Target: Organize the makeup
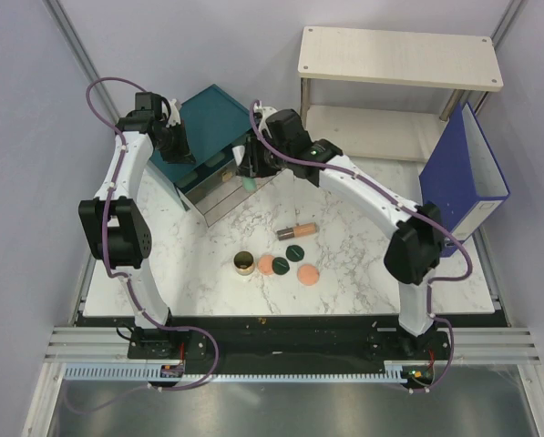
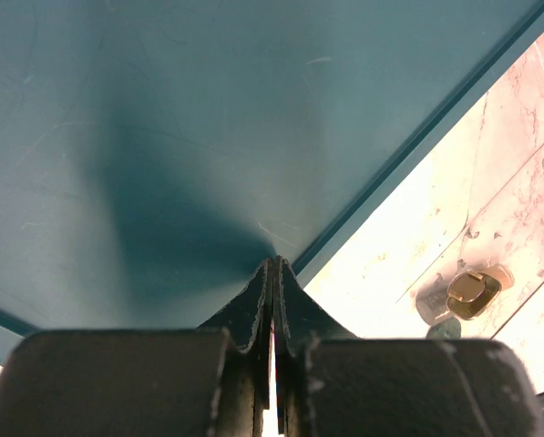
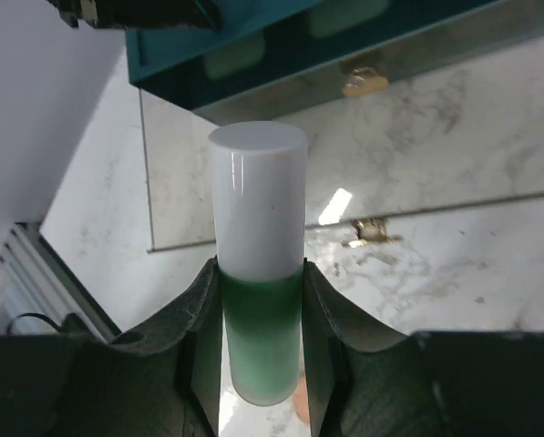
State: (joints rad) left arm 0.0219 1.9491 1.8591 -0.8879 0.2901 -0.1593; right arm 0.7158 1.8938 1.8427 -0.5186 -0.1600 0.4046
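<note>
- Left gripper (image 2: 273,266): fingers together with nothing between them. The tips sit at the top of the box (image 2: 162,137). Actual contact cannot be confirmed. Judged function: steadying the box.
- Step in hand: stowing 1 item, the mint tube (image 3: 258,228), in the open drawer (image 1: 219,193) at the box front.
- Right gripper (image 3: 260,273): fingers clamped on the green lower body of the mint tube. The white cap projects past the fingertips toward the box front. In the top view the mint tube hangs over the pulled-out drawer, just in front of the box.
- Next move, judged: lower the mint tube inside the clear drawer walls, then part the fingers. The tube is round and may roll, so release it low.
- Not yet stowed, on the table well in front of the box: jar (image 1: 244,264), disc (image 1: 266,265), compact (image 1: 279,265), 2nd compact (image 1: 295,252), copper tube (image 1: 296,231), 2nd disc (image 1: 308,275).
</note>
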